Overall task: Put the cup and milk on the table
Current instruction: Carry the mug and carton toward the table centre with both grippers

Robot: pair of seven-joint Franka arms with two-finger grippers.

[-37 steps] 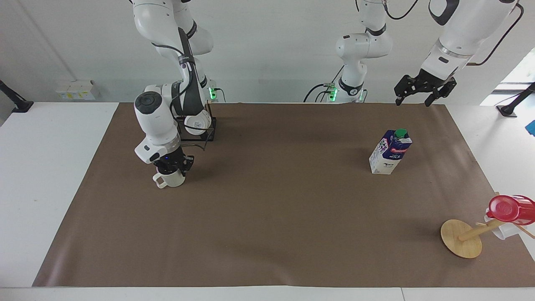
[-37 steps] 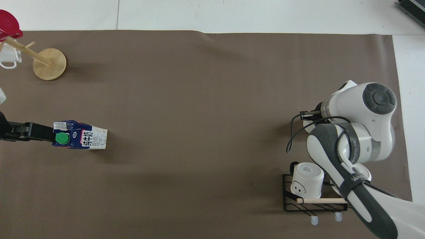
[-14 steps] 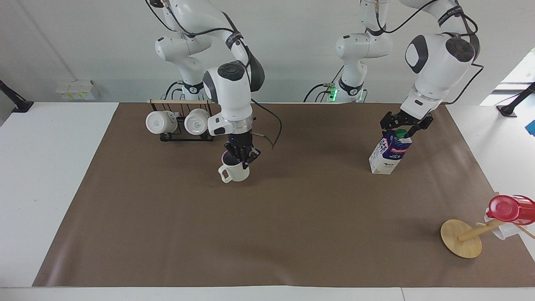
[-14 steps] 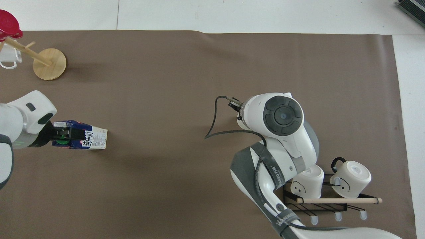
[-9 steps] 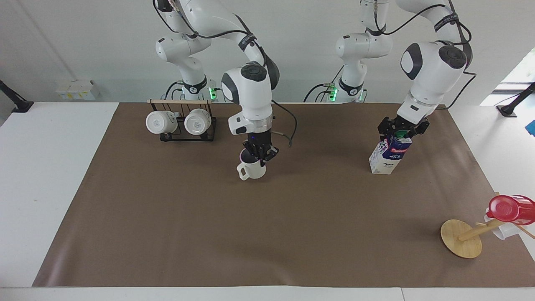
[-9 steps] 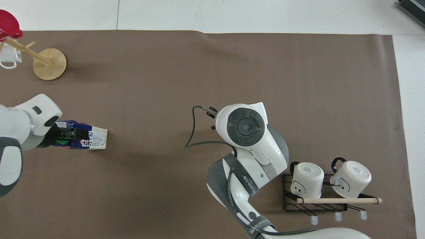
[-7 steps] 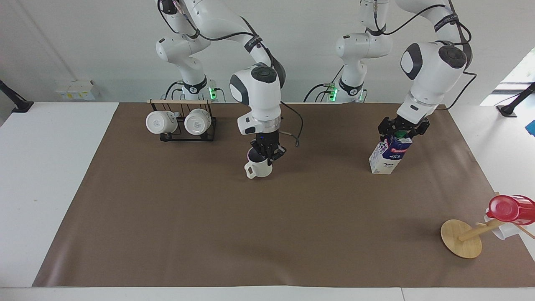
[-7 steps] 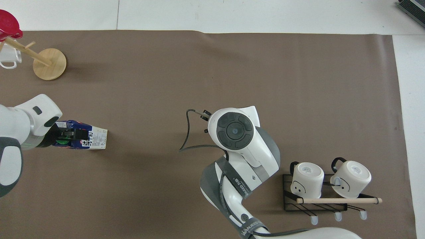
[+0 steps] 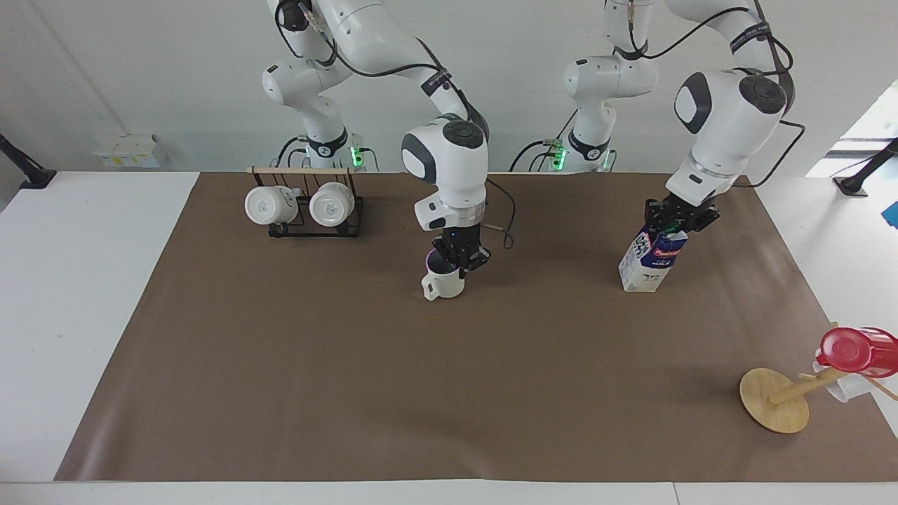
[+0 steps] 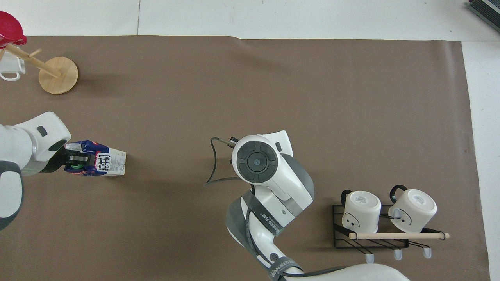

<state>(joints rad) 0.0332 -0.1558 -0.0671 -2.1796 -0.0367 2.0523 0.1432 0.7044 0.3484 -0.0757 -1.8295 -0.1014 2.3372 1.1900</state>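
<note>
Currently: both grippers clamped on the task items over the brown sheet of the table [image 9: 63, 280].

Surface: white tabletop, brown paper-like sheet [image 9: 421, 393] over most of it, plain white wall along the robots' edge. Right gripper [image 9: 459, 259] closed on the rim of the cup [image 9: 442, 280], mid-table, toward the robots' edge; contact between cup base and sheet cannot be told. Left gripper [image 9: 677, 216] closed on the top of the milk [image 9: 652, 259], carton upright, base on the sheet, toward the left arm's end. Carton face in the overhead view [image 10: 103, 163]: black Chinese characters on white, too small to read; red label unreadable. Black wire rack [image 9: 309, 214] with two white mugs near the robots' edge, right arm's end. Wooden mug stand [image 9: 775, 400] with a red cup [image 9: 852, 349] at the corner away from the robots, left arm's end.
</note>
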